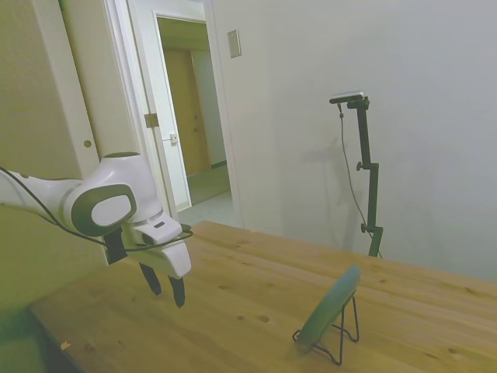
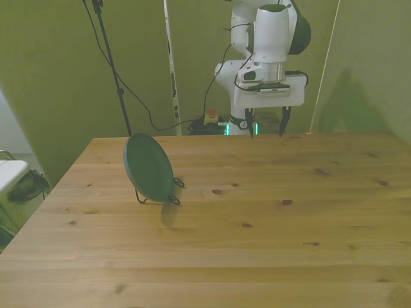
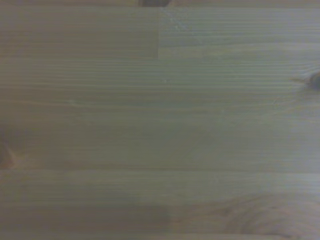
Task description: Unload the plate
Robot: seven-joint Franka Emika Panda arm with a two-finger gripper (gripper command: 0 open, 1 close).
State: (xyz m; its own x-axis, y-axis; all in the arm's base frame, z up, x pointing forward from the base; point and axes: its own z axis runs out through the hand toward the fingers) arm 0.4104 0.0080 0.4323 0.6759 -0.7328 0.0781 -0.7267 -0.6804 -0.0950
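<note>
Grey-green, the small round smooth plate (image 2: 148,168) leans in its thin black wire stand (image 1: 338,332); our two-finger gripper (image 2: 264,127), jaws released, hangs clear of both.

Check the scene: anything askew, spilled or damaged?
Nothing stands out. The plate leans tilted in its wire stand, as a rack holds it, intact. The gripper hangs open above the bare table, apart from the plate. No spills.

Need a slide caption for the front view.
Open gripper hangs over the table, apart from the plate leaning in its wire stand.
</note>
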